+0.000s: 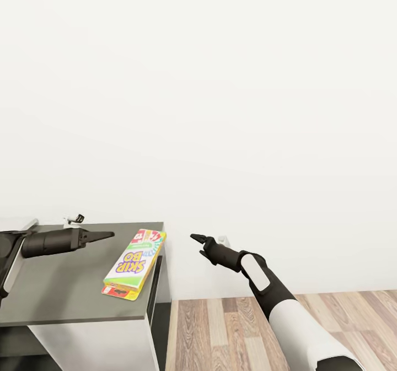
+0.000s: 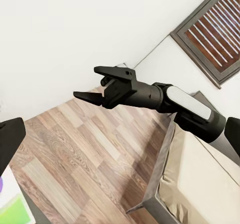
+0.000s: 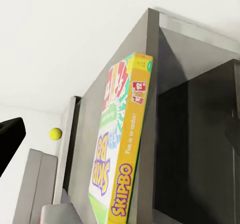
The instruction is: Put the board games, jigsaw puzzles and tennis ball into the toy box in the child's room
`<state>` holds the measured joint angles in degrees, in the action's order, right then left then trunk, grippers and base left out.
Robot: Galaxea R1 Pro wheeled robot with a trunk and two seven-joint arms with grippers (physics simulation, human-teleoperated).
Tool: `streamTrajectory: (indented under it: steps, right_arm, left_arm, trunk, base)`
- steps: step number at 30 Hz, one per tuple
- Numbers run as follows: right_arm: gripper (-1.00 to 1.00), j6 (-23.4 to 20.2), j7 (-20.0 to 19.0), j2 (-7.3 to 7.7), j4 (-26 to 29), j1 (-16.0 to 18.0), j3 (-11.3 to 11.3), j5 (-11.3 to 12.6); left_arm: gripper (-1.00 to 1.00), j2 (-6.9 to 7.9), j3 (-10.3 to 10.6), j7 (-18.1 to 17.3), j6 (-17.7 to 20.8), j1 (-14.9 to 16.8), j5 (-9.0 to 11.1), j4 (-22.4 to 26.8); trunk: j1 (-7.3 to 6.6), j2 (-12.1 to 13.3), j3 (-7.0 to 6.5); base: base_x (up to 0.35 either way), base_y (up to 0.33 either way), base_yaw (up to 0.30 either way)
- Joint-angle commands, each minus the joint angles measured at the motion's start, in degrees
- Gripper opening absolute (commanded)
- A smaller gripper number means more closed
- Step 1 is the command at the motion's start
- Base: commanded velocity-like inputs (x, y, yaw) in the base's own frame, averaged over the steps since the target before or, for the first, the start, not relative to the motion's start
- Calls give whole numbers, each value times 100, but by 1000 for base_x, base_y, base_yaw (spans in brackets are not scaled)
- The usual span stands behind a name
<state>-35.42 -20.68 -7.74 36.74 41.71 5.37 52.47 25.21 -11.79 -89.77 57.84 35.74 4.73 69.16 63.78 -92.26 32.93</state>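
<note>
Two grippers, one toy between them, and nothing gripped yet. Behind both, a bare white wall [image 1: 220, 84]; under the right arm, wooden floor [image 1: 231, 332]. Below the left gripper [image 1: 107, 234], a low cabinet [image 1: 66, 288] with a dark grey top, not the white table of the task. Seen from the left wrist, beyond and below the right gripper [image 1: 196, 237], a corner of the bed [image 2: 200, 184], beige mattress in a dark frame. On the cabinet top, flat and cover-up, a Skip-Bo board game [image 1: 135, 261], right at the cabinet edge nearest the right gripper. Ahead of each set of fingertips, since both point inward at it from opposite sides. Long axis lying across both pointing lines, so a long side facing each gripper: the yellow printed side toward the right one, looming close in the right wrist view. Roughly equal gaps on either side, neither touching; left gripper already above the cabinet top, right gripper off past its edge. Right gripper spread, a clear gap between its two fingers in the left wrist view, holding nothing. Left gripper tapering to a single point from above, spread or closed impossible to tell. Probably an easier reach from the right, given that exposed long side at the cabinet edge. Far beyond the game from the right gripper, small and yellow, the tennis ball [image 3: 55, 132].
</note>
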Motion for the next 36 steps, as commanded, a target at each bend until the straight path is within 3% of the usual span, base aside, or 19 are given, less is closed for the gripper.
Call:
streamTrajectory:
  steps: [1, 36]
  right_arm:
    - [100, -18, -6, 0, 0, 4, 1, 9]
    - [100, -18, -6, 0, 0, 4, 8, 9]
  left_arm:
    - [100, 0, 1, -23, 61, 3, -2, 1]
    - [100, -7, 1, -23, 43, 3, -7, 0]
  trunk:
    - [0, -3, 6]
    - [0, -3, 6]
  base:
    - [8, -1, 0]
    - [42, 0, 17]
